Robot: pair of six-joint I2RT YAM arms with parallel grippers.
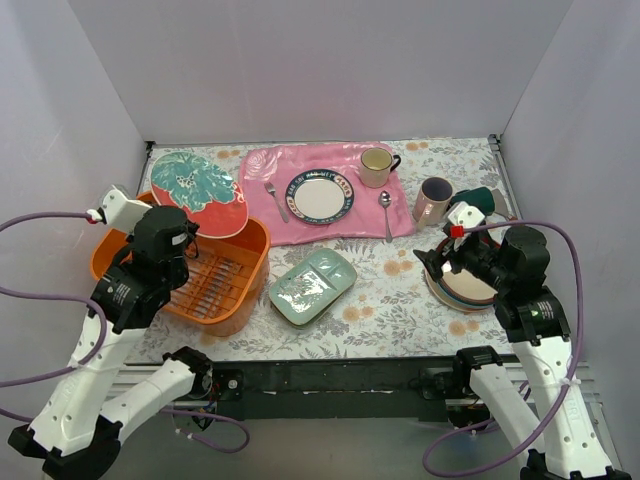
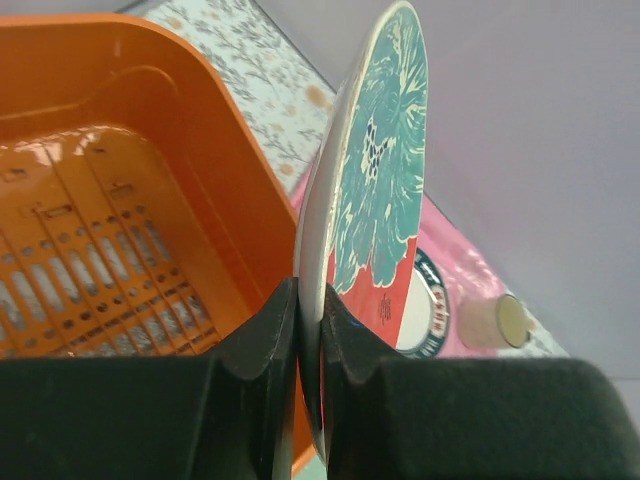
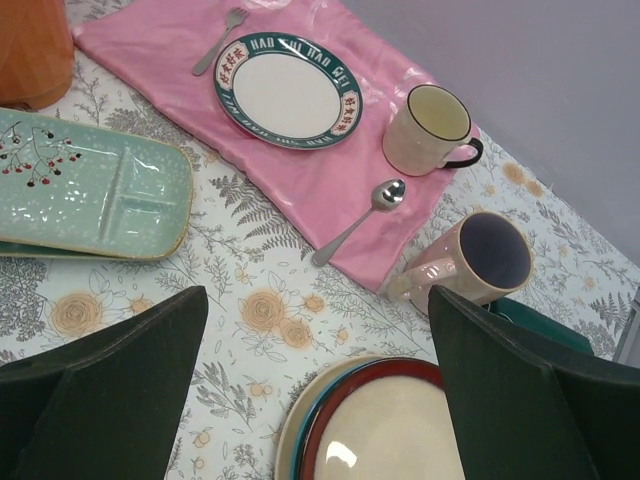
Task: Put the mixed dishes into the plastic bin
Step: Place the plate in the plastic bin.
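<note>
At the lower right of the top view, the right gripper (image 1: 440, 262) is released, its jaws wide over the stacked plates (image 3: 385, 430). In the centre, the pale green tray (image 1: 312, 285) lies flat. At left, the left gripper (image 2: 310, 320) is clenched on the rim of the red flower plate (image 2: 375, 170), which it holds on edge above the far edge of the orange bin (image 1: 250, 275). Farther back at right, the pink mug (image 1: 433, 200) and the dark green mug (image 1: 480, 200) sit side by side.

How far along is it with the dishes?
Nothing done yet: the orange bin shows only bare slotted floor. In hand: left gripper holds the red flower plate on edge by its rim; right gripper hangs open above the plate stack. Left: that stack, green tray, pink mug, dark green mug.
</note>
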